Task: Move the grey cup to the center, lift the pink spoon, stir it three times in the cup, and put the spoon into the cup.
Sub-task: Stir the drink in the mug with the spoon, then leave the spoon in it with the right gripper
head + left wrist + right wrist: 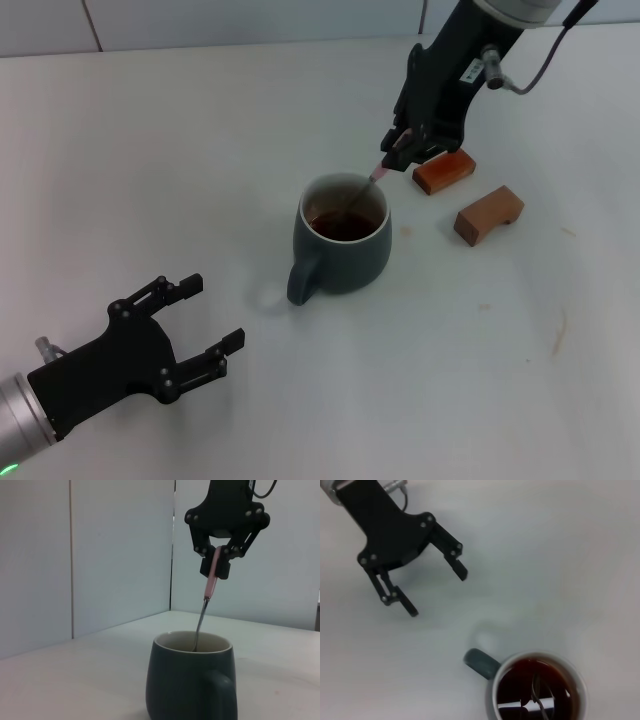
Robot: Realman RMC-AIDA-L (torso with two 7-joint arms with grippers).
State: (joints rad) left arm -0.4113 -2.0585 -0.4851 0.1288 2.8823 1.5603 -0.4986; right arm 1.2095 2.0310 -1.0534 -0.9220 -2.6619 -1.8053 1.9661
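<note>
The grey cup [340,242] stands upright near the table's middle, handle toward the front left, with dark liquid inside. It also shows in the left wrist view [190,680] and the right wrist view [535,690]. My right gripper [396,145] is above and behind the cup, shut on the pink handle of the pink spoon [377,174]. The spoon [210,585] hangs tilted with its metal bowl down inside the cup [537,687]. My left gripper [205,315] is open and empty at the front left, apart from the cup; it shows in the right wrist view [437,590].
Two brown wooden blocks lie right of the cup: one [443,171] just under my right arm, one [489,214] further forward. The white table [150,150] has pale walls behind it.
</note>
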